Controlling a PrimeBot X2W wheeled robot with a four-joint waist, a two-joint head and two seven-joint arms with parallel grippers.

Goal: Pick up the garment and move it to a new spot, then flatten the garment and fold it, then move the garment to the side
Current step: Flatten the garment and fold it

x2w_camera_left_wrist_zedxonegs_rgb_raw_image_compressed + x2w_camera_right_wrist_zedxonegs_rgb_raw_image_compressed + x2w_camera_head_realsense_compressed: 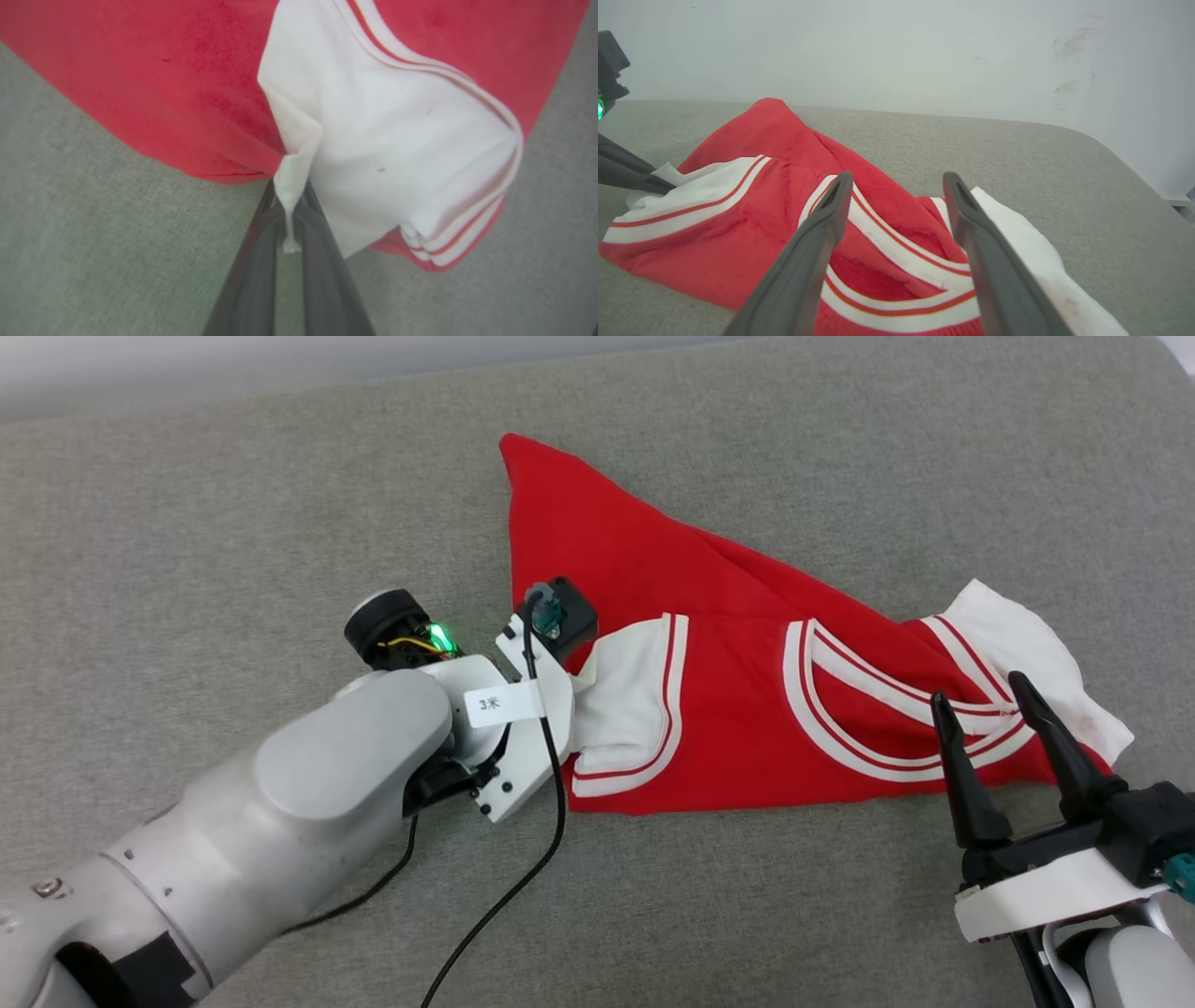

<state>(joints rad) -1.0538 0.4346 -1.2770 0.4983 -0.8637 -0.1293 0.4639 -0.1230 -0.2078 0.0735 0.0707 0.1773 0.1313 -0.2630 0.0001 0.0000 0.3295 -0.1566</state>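
Fig.: garment (747,644) crumpled mid grey padded surface (233,504); L claw (289,200) clenched on white sleeve (397,140) fold at 8 o'clock, R claw (978,689) released at 4 o'clock; prob. best R pinches there before lifting evenly.

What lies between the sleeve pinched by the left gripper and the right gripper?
Head view: a red stretch of the garment, then its striped collar, right up to the open right gripper.

- My left arm (280,803) has rounded silver-grey shells and small screws.
- A black cable (523,896), a white "3" tag (499,703) and a green light (439,639) sit at its wrist.
- My right gripper (978,688) has long dark tapered fingers on a white mount.
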